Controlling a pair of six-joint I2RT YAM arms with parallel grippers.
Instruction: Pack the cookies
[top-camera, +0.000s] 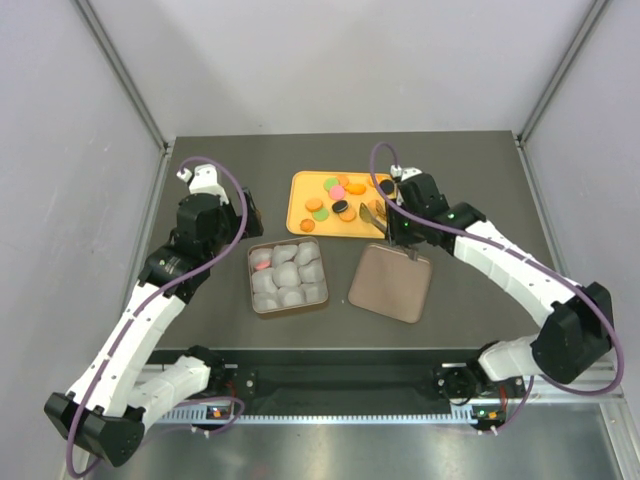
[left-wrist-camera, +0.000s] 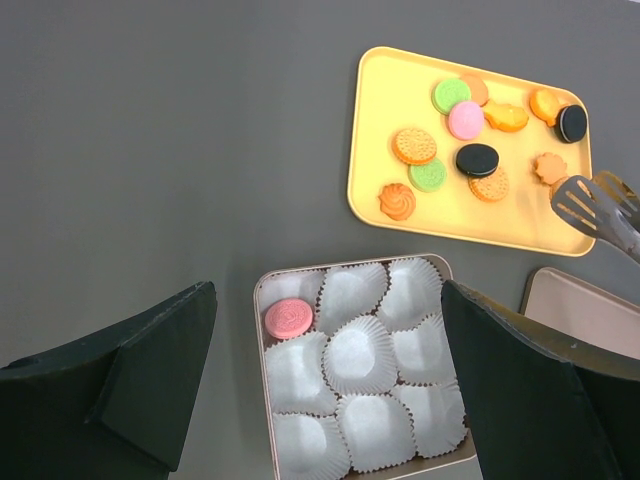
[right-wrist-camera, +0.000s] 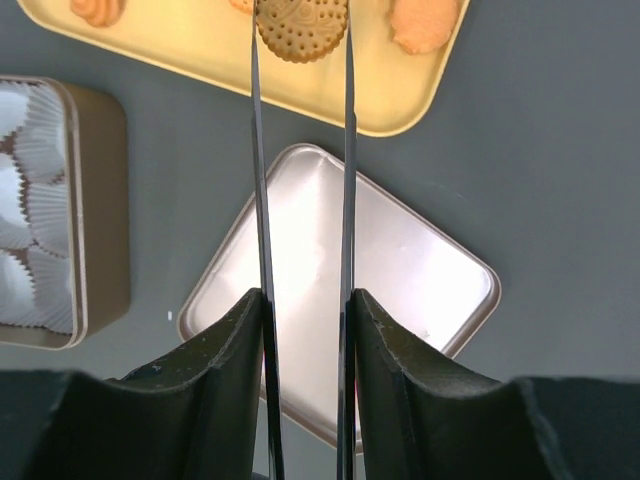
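Two arms reached over the dark bench (top-camera: 480, 180). At the left of the overhead view, the left fingers (left-wrist-camera: 150, 370) stood wide apart with nothing between them, hovering just above and left of the open tin (right-wrist-camera: 100, 200). The tin sat left of centre, filled with white paper cups (left-wrist-camera: 360, 355). One pink cookie (left-wrist-camera: 289, 318) lay in the cup at its upper-left corner, and the other cups held nothing. Above the tin, toward the upper middle of the frame, the yellow tray (left-wrist-camera: 380, 130) carried the remaining cookies (left-wrist-camera: 466, 120), about a dozen scattered discs, mostly orange with some green, pink and black. Below the tray and right of the tin, the tin's lid (top-camera: 391, 283) lay flat on the bench, tilted at an angle. Farther right, the right fingers (right-wrist-camera: 215, 370) were clamped on a pair of metal tongs (left-wrist-camera: 585, 205), whose tips reached the tray's lower-right part. In the right wrist view a round tan cookie (right-wrist-camera: 300, 25) on the tray sat between the two blades. Whether the blades squeezed it could not be told.
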